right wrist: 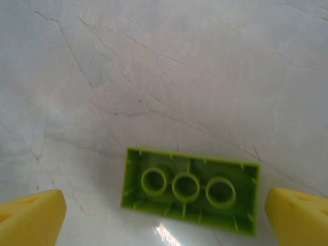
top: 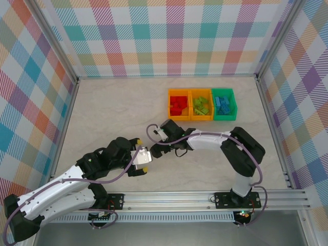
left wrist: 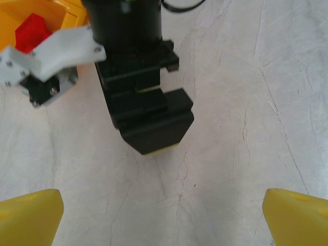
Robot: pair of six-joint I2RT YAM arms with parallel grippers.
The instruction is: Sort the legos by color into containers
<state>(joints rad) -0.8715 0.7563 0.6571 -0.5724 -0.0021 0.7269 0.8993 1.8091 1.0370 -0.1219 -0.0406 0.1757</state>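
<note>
"Under your right claw (right wrist: 165, 207), what lies there?"

"One lime green lego (right wrist: 189, 189), flat on the bench (right wrist: 154, 77), turned over so its hollow underside and three round tubes face up. My right claw is spread wide around it. One yellow fingertip (right wrist: 31, 215) stands off each short end of the lego and neither touches it, so I have hold of nothing on that side."

"And your left claw (left wrist: 164, 218)?"

"Spread just as wide, and empty. Its two tips sit at the lower corners of the left wrist view, with marbled bench between them. Ahead of it I see my right claw, black and pointing down at the bench."

"Where are the bins?"

"From above, three stand side by side, touching, toward the far right of the bench. Left to right they are an orange bin (top: 169, 105) with red legos (top: 178, 106), a second orange bin (top: 201, 118) with lime green legos (top: 201, 106), and a green bin (top: 236, 105) with light blue legos (top: 222, 105). Both claws are near the middle of the bench, close together, on the near side of the bins — the right one just short of the bin of reds, the left one nearer my bases and a little to the left."
</note>
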